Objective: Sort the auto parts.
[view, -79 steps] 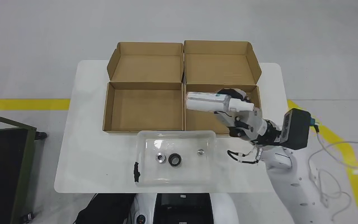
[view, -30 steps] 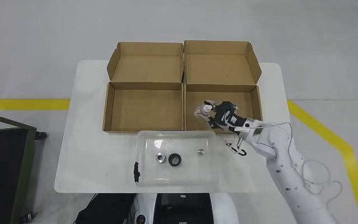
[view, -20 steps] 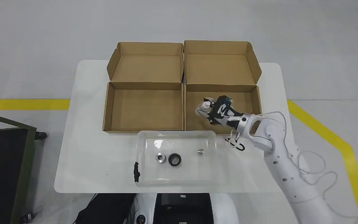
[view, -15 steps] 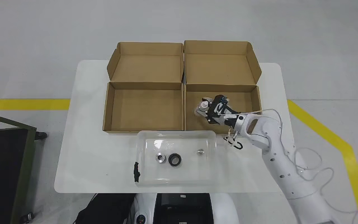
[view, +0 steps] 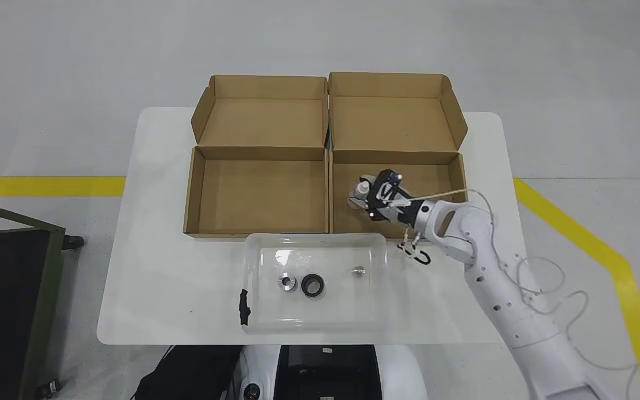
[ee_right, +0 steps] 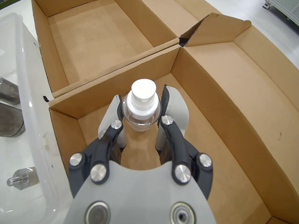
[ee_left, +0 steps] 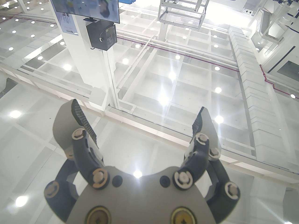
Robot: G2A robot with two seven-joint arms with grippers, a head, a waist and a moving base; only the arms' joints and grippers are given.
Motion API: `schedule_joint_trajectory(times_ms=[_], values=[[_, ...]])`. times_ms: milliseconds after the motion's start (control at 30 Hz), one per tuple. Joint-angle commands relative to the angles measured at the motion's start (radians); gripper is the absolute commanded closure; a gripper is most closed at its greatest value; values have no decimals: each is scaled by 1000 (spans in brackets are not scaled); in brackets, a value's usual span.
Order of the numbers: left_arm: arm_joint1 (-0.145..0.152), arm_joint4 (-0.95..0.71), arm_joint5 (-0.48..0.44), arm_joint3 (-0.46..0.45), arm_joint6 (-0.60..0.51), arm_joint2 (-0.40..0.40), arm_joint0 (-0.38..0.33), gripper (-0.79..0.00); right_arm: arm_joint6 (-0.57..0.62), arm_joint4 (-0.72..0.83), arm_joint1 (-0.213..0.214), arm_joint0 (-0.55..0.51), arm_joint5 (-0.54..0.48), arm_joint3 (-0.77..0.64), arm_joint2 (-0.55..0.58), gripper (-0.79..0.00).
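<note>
I'm seeing the right gripper (view: 378, 192) sitting inside the R cardboard box (view: 440, 178), toward its 9 o'clock wall, w/ its fingers (ee_right: 171, 99) closing tight on a small clear bottle (ee_right: 143, 95). The bottle's white pump cap is pointing up. Can't tell if the bottle is touching the box floor. The L cardboard box (view: 258, 195) is lying right alongside at 9 o'clock, walls touching, both lids folding back toward 12. At 6 o'clock of the boxes, a clear plastic bin (view: 315, 238) is resting on the white table (view: 160, 250), holding a silver metal piece (view: 287, 282), a black ring (view: 314, 286) just beside it, and a small bolt (view: 358, 269) toward 3. The left gripper (ee_left: 139, 108) is pointing up at the ceiling, fingers spreading wide, gripping nothing.
</note>
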Motion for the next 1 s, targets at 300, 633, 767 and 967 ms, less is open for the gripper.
schedule_joint_trajectory(times_ms=[300,633,767,967], values=[[0,0,0,0,0,0,0,-785,-6,7,0,9,4,-10,0,-656],[0,0,0,0,0,0,0,-785,-7,35,16,-47,-39,-181,50,-785],[0,0,0,0,0,0,0,-785,-2,66,26,-91,-74,-277,80,-785],[0,0,0,0,0,0,0,-785,34,74,45,-196,-147,-440,120,-785]])
